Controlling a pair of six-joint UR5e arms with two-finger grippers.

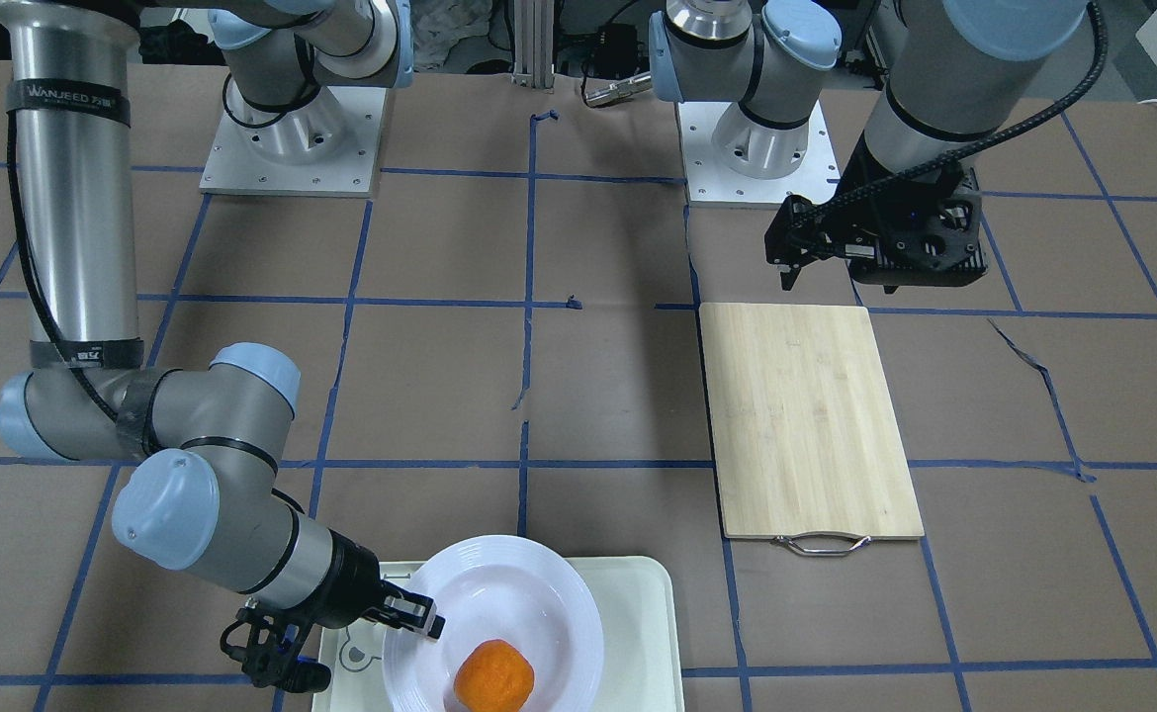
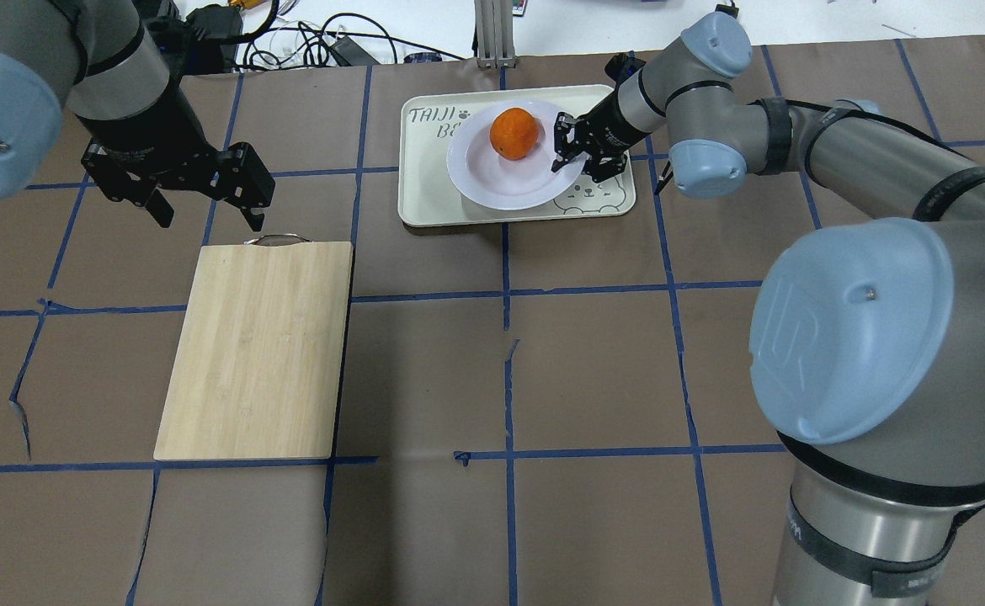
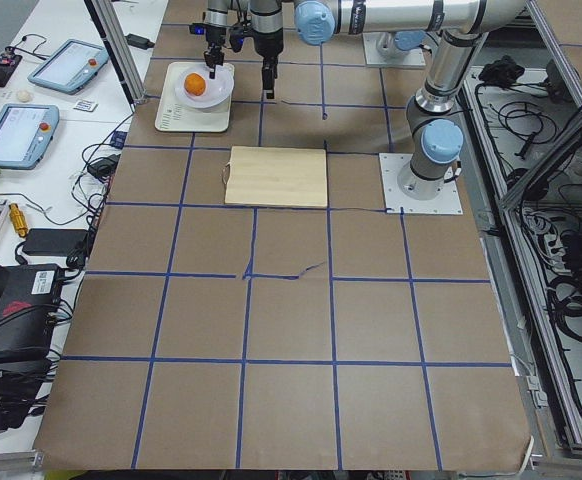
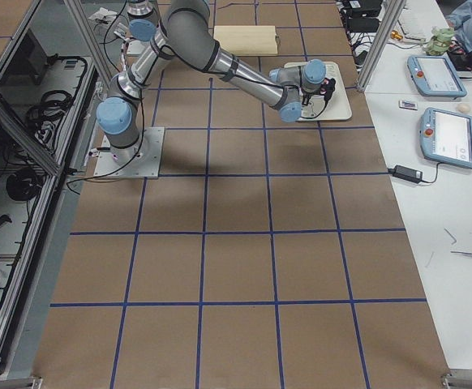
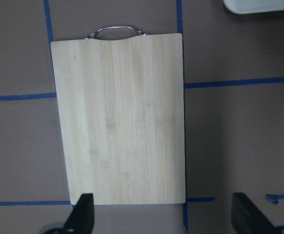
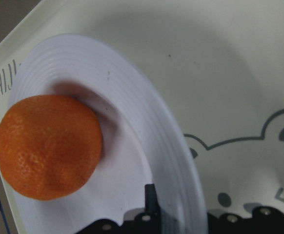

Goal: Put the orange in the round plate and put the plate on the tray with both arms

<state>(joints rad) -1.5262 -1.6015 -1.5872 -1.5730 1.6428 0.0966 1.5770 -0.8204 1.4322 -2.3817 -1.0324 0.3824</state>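
The orange lies in the round plate, toward its far side. The plate rests on the tray at the table's far edge, covering most of its middle. My right gripper is at the plate's right rim and shut on it; in the right wrist view one finger presses on the rim's upper face beside the orange. My left gripper hangs open and holds nothing, above the cutting board, well left of the tray.
A bamboo cutting board with a metal handle lies on the left half of the brown, blue-taped table. Cables and an aluminium post stand behind the tray. Both arm bases sit at the robot's side.
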